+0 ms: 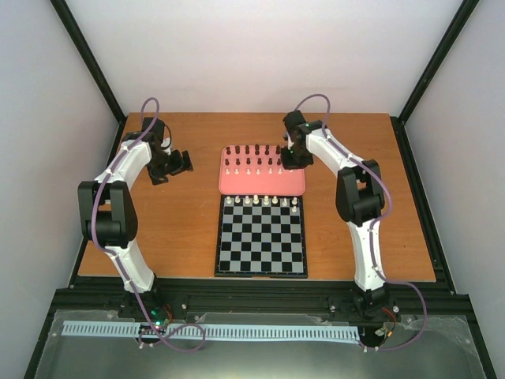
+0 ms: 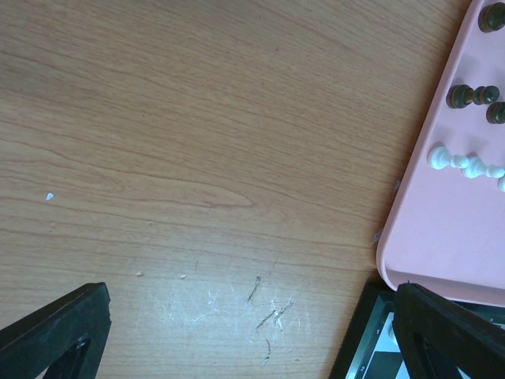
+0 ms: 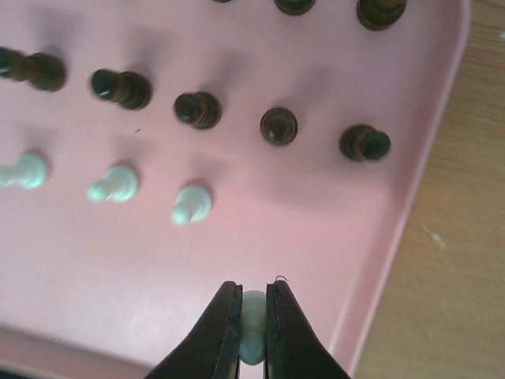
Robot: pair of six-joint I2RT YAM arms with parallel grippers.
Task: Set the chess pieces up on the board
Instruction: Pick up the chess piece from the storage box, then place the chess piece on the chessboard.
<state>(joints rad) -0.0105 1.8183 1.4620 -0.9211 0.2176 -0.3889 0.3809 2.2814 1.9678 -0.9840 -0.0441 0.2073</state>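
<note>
My right gripper (image 3: 252,320) is shut on a cream-white chess piece (image 3: 253,324) over the right end of the pink tray (image 3: 316,237). Ahead of it on the tray stand a row of white pieces (image 3: 192,204) and a row of dark pieces (image 3: 279,125). From above, the right gripper (image 1: 293,155) sits at the tray's right edge. The board (image 1: 262,237) lies in front of the tray, with several white pieces (image 1: 264,200) along its far row. My left gripper (image 1: 185,162) hangs open over bare wood left of the tray, its fingers (image 2: 55,324) wide apart with nothing between them.
The pink tray (image 1: 261,183) touches the board's far edge. Its corner (image 2: 410,237) and the board's black border (image 2: 359,339) show at the right of the left wrist view. The wooden table (image 1: 173,229) extends left and right. Black frame rails run along the near edge.
</note>
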